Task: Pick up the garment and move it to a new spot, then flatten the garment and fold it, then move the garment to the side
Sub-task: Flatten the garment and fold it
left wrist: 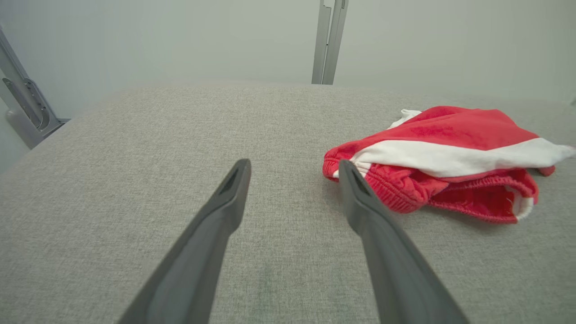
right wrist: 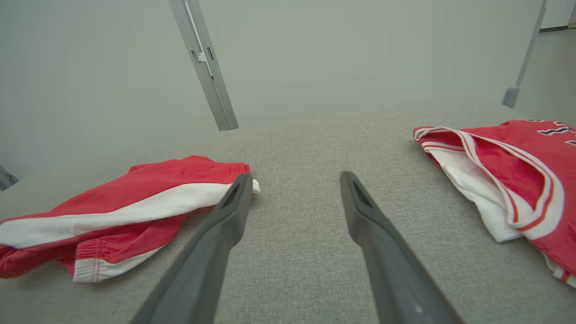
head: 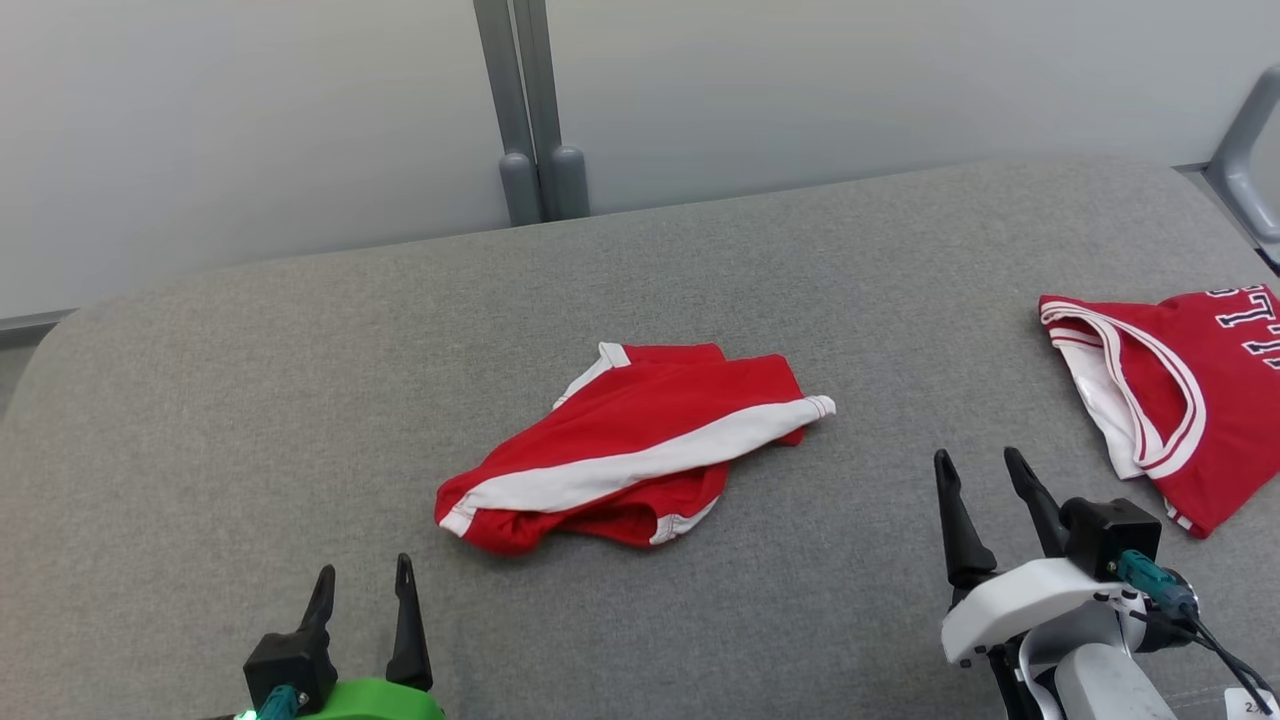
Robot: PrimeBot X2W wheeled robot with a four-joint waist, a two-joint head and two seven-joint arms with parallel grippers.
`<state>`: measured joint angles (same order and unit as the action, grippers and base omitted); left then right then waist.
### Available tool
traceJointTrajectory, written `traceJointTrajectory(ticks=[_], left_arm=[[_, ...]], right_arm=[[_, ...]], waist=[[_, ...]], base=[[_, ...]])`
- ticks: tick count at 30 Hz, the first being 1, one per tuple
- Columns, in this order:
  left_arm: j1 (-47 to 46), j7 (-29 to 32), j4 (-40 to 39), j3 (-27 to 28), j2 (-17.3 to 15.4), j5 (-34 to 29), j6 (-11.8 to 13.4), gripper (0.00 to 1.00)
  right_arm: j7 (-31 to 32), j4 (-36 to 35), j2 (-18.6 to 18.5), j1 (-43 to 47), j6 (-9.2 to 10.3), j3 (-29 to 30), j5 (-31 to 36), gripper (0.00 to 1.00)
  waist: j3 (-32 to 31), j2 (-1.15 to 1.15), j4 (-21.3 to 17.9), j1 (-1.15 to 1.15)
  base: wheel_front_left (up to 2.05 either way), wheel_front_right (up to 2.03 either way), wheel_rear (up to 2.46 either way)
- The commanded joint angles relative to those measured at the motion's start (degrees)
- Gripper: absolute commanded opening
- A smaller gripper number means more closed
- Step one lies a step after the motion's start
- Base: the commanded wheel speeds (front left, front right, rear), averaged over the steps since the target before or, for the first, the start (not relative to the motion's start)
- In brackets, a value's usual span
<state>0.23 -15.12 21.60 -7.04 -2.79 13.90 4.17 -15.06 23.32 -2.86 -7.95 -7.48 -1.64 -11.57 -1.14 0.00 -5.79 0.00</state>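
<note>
The red shorts [head: 620,450] with a broad white side stripe lie bunched in the middle of the head view, on a grey fabric-covered surface [head: 300,400], with the elastic waistband end toward the lower left. Nothing is touching them.

The left gripper [head: 364,566] sits at the lower left of that view, its two dark fingers spread apart and holding nothing. It is a little below and left of the shorts. In its own wrist view, the left gripper [left wrist: 294,163] has bare grey cloth between its tips, and the shorts [left wrist: 450,157] lie just right of the right-hand finger.

The right gripper [head: 976,455] stands at the lower right, jaws likewise apart and empty. In the right wrist view, the right gripper [right wrist: 296,175] points at open grey surface. The white-tipped end of the shorts [right wrist: 126,202] reaches the left-hand finger there, though I cannot tell whether they touch.

A red jersey [head: 1200,400] with white trim and dark lettering lies at the right edge, well apart from the shorts. Two grey posts [head: 530,110] rise at the top centre against a pale wall.
</note>
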Motion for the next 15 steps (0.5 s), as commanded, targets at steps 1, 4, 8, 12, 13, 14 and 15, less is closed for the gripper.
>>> traceJointTrajectory(ticks=[1, 4, 8, 12, 13, 14, 15], left_arm=[[0.7, 0.0, -0.1, -0.1, -0.2, 0.2, -0.2, 1.0], [0.6, 0.0, 0.1, -1.0, -0.2, 0.3, -0.5, 1.0], [0.2, 0.0, 0.3, -1.9, -0.2, 0.8, -0.7, 1.0], [-1.4, 0.0, 1.2, -3.3, -0.2, 3.6, -1.4, 1.0], [-1.9, 0.0, 1.7, -3.7, -0.2, 4.6, -1.8, 1.0], [-2.3, 0.0, 2.3, -4.1, -0.2, 6.7, -2.2, 1.0], [-2.8, 0.0, 2.7, -4.4, -0.2, 8.0, -2.6, 1.0]], right_arm=[[-0.2, 0.1, -0.1, 0.8, -0.01, -0.2, -0.6, 1.0], [-0.2, 0.0, -0.1, 0.8, -0.01, -0.4, -0.5, 1.0], [-0.2, 0.1, -0.1, 0.2, -0.01, -0.3, -0.5, 1.0], [-0.2, 0.1, -0.1, -0.9, -0.01, -0.9, -0.7, 1.0], [-0.2, 0.1, -0.1, -1.1, -0.01, -1.0, -0.8, 1.0], [-0.2, 0.0, -0.1, -1.4, -0.01, -1.2, -0.8, 1.0], [-0.2, -0.2, -0.1, -1.7, -0.01, -1.4, -0.7, 1.0]], waist=[[-0.3, 0.0, 0.3, 0.0], [-0.2, 0.0, 0.8, 0.0], [0.1, 0.0, 1.3, 0.0], [1.5, 0.0, 1.6, 0.0], [2.0, 0.0, 1.7, 0.0], [2.6, 0.0, 1.8, 0.0], [3.2, 0.0, 1.8, 0.0]], base=[[0.0, 0.0, 0.0], [0.0, 0.0, 0.0], [0.0, 0.0, 0.0], [0.0, 0.0, 0.0], [0.0, 0.0, 0.0], [0.0, 0.0, 0.0], [0.0, 0.0, 0.0]])
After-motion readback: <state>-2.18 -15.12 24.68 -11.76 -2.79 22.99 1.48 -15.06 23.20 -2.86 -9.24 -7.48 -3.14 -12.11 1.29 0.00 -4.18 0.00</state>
